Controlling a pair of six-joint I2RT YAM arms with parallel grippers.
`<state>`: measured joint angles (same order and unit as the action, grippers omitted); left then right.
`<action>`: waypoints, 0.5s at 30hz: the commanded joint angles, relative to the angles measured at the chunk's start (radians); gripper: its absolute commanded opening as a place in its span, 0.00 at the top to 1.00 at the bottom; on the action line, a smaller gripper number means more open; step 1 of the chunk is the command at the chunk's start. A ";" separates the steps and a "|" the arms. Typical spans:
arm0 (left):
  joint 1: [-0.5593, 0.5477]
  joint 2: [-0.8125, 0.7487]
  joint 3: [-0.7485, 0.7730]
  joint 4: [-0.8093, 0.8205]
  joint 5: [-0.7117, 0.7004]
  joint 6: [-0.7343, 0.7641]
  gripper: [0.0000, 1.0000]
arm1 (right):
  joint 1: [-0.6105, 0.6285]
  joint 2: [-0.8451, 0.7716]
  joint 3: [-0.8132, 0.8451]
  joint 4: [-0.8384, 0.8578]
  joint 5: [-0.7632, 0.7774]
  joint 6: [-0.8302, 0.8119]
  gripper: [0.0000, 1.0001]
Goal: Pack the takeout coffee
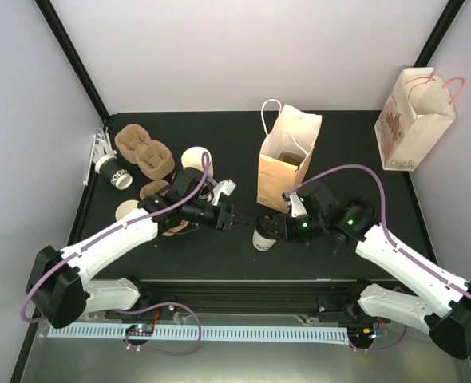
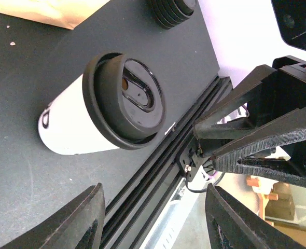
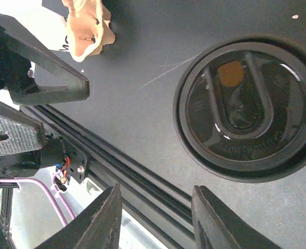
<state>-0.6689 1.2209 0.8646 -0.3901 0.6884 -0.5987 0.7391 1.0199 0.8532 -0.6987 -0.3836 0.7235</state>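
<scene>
White paper cup (image 1: 263, 238), capped by its black lid (image 3: 246, 109), stood upright on the table (image 1: 355, 136) at 6 o'clock from the open brown paper bag (image 1: 287, 159), close to the front rail. I judged this a staging spot: directly before the bag's mouth, so the lift into it would be short.

I had the left gripper (image 1: 229, 217) at the cup's 9 o'clock, a little apart, and the right gripper (image 1: 274, 227) just beside it at about 2 o'clock. Neither appeared to touch it.

Left wrist view: the left fingers (image 2: 85, 218) were spread with nothing between them, and the cup lay ahead, seen obliquely.

Right wrist view: the right fingers (image 3: 109, 218) were likewise parted and empty. The camera looked down onto the lid, which sat beyond the fingertips, not between them.

With the arms flanking the cup, either could take it while the other steadied the bag.

The bag stood with its mouth up to receive the load. I judged the packing of this cup not yet begun.

At 9 to 10 o'clock on the table lay the pulp cup carriers (image 1: 144, 152) and another cup (image 1: 114, 172) on its side.
</scene>
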 commanded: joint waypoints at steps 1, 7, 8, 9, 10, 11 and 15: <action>0.006 -0.034 0.002 -0.002 -0.023 0.033 0.44 | -0.001 -0.008 0.006 -0.029 0.039 -0.046 0.59; 0.006 -0.080 0.002 -0.029 -0.046 0.062 0.44 | -0.003 -0.006 0.014 -0.051 0.070 -0.087 0.55; 0.005 -0.086 0.004 -0.040 -0.054 0.071 0.44 | -0.002 -0.003 0.018 -0.059 0.082 -0.094 0.54; 0.005 -0.094 0.005 -0.050 -0.060 0.078 0.44 | -0.002 -0.001 0.025 -0.067 0.089 -0.100 0.54; 0.005 -0.100 0.004 -0.059 -0.070 0.087 0.44 | -0.001 0.003 0.030 -0.075 0.095 -0.109 0.53; 0.005 -0.106 0.004 -0.068 -0.081 0.095 0.44 | -0.001 0.007 0.038 -0.084 0.100 -0.120 0.52; 0.004 -0.132 0.000 -0.102 -0.115 0.137 0.44 | -0.002 0.033 0.088 -0.149 0.151 -0.171 0.48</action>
<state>-0.6689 1.1213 0.8608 -0.4385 0.6247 -0.5255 0.7391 1.0340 0.8768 -0.7795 -0.3050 0.6216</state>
